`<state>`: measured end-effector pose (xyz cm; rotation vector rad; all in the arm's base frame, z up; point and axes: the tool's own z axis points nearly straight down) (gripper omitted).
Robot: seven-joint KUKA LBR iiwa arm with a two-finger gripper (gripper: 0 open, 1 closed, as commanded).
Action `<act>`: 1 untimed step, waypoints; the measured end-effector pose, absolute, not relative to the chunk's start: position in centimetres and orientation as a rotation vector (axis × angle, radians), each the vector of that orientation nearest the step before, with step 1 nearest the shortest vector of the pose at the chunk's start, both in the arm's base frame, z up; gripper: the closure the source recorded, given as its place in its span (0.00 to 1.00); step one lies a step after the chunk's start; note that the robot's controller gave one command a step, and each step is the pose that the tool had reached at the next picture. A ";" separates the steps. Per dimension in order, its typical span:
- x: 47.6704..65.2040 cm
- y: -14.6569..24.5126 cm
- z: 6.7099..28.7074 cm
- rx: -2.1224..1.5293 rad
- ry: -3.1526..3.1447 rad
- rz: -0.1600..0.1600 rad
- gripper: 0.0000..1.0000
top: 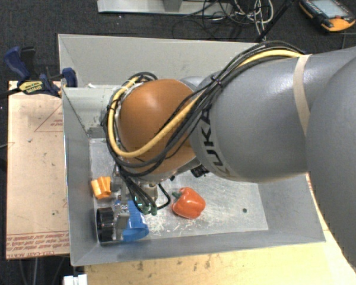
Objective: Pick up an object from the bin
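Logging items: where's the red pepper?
The pepper lies on the bin floor near the front wall, right of the pincer in the view.

A: What sort of place is this?

B: A robotics lab, by the look of it. An industrial KUKA arm (267,123) hung with a cable bundle (184,108) reaches into a grey metal bin (166,58).

A: Anything else?

B: Well beyond the gripper (136,203), past the bin's far wall, loose wires (249,5) tangle on a dark floor (47,10), beside an orange-edged handheld controller (327,10).
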<state>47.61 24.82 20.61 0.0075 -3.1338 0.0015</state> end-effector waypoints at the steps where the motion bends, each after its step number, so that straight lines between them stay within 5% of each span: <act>1: 47.8 24.7 21.0 0.000 -3.141 -0.001 0.00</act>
